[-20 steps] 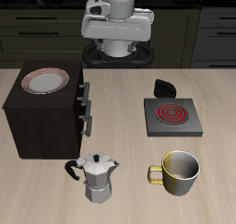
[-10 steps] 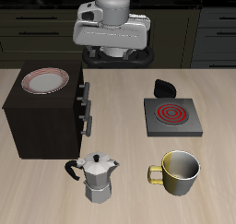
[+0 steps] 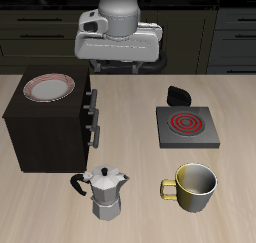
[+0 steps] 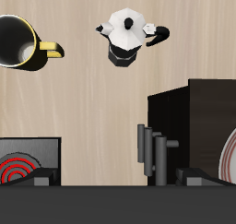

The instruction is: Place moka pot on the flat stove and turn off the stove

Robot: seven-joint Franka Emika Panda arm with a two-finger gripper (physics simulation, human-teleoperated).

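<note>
The moka pot [image 3: 105, 192], silver and faceted with a black handle and lid knob, stands upright near the table's front edge, in front of the cabinet; the wrist view shows the moka pot [image 4: 124, 34] from above. The flat stove [image 3: 186, 127] lies beside the cabinet, its burner rings glowing red and its black knob [image 3: 178, 94] at its back edge. Part of the stove [image 4: 28, 163] appears in the wrist view. My gripper [image 3: 120, 65] hangs high over the table's back, far from both. In the wrist view the gripper [image 4: 120, 177] is open and holds nothing.
A yellowish-green mug [image 3: 193, 185] stands beside the moka pot, in front of the stove. A dark-brown wooden cabinet [image 3: 50, 122] carries a red-rimmed plate [image 3: 48, 86] on its top. The mug [image 4: 20, 41] and the cabinet [image 4: 189, 126] also appear in the wrist view.
My hand has come forward and drifted a little toward the cabinet's side. The moka pot, the mug and the stove have not moved.
</note>
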